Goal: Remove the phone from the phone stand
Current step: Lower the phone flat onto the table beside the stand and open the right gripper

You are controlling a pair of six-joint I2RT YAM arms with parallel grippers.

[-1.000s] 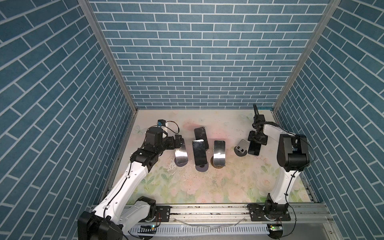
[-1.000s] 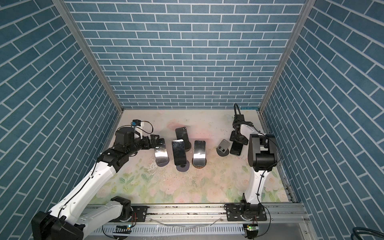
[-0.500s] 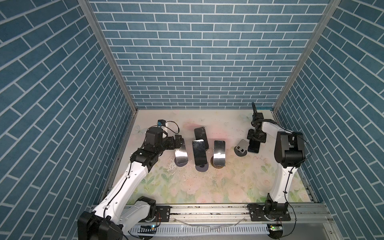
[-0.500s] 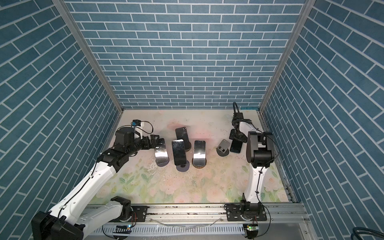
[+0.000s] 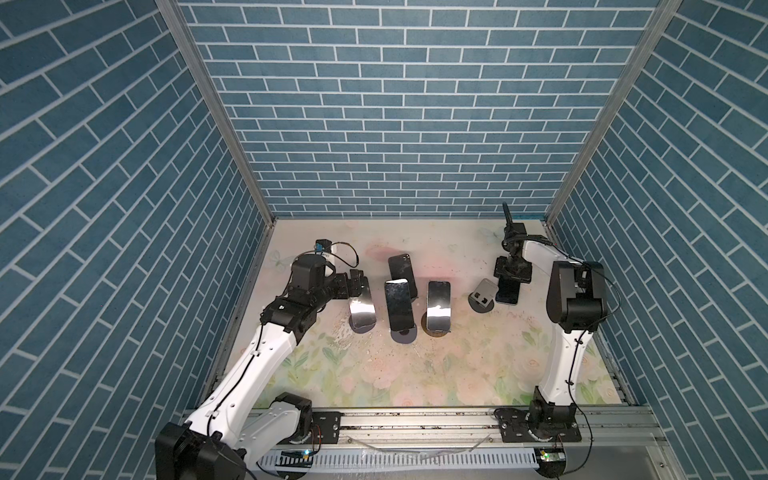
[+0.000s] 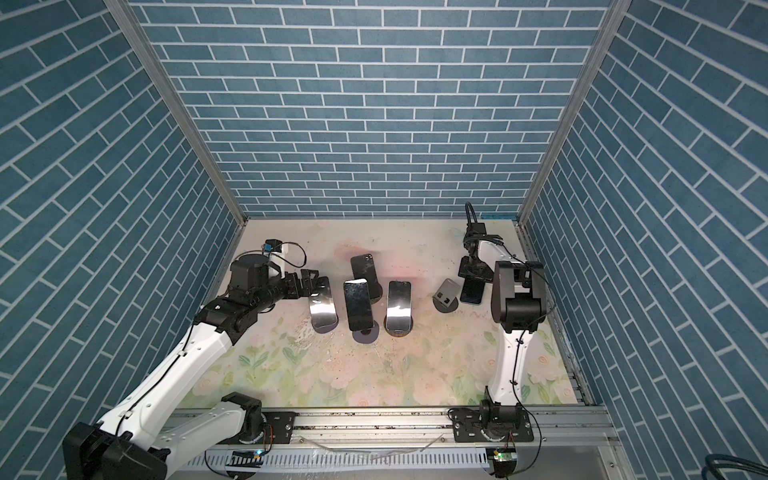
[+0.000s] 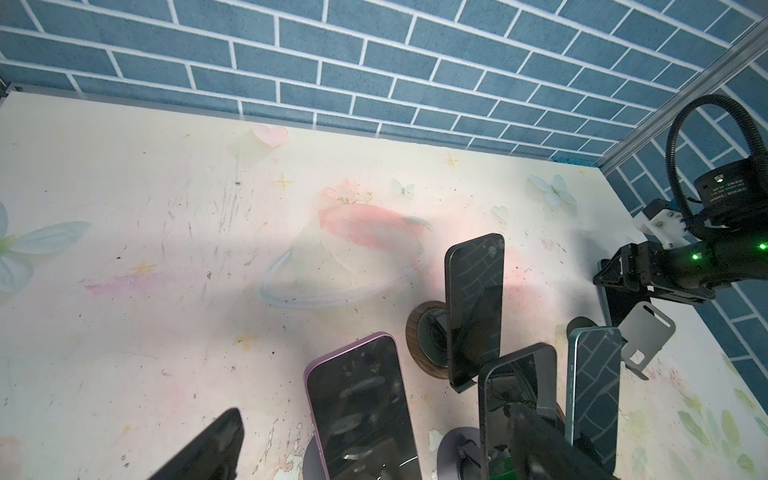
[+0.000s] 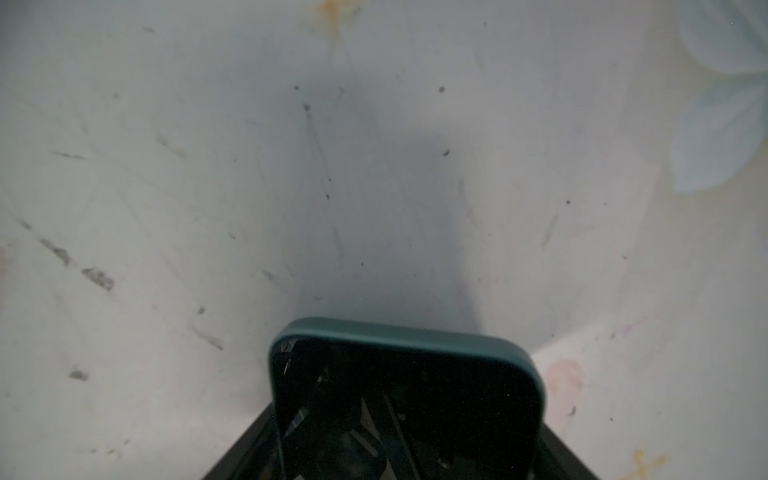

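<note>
A dark phone with a teal edge (image 5: 508, 291) (image 6: 473, 291) (image 8: 407, 374) is just to the right of an empty grey phone stand (image 5: 482, 296) (image 6: 446, 297), clear of its plate. My right gripper (image 5: 513, 272) (image 6: 473, 271) is shut on this phone's far end, and the right wrist view shows that end over bare table. My left gripper (image 5: 355, 283) (image 6: 309, 283) (image 7: 374, 415) stands open at the far end of a purple-edged phone (image 5: 361, 305) (image 7: 357, 407) that leans on its stand, with a finger on each side and no contact.
Three more phones lean on round stands mid-table: a middle one (image 5: 398, 305), one behind it (image 5: 401, 268) and a blue-edged one (image 5: 438, 303). The right wall stands close behind my right arm (image 5: 575, 291). Open floral mat (image 5: 395, 374) lies at the front.
My right arm's upper link has swung slightly leftward while the held phone stays almost where it was. The left arm has not moved.
</note>
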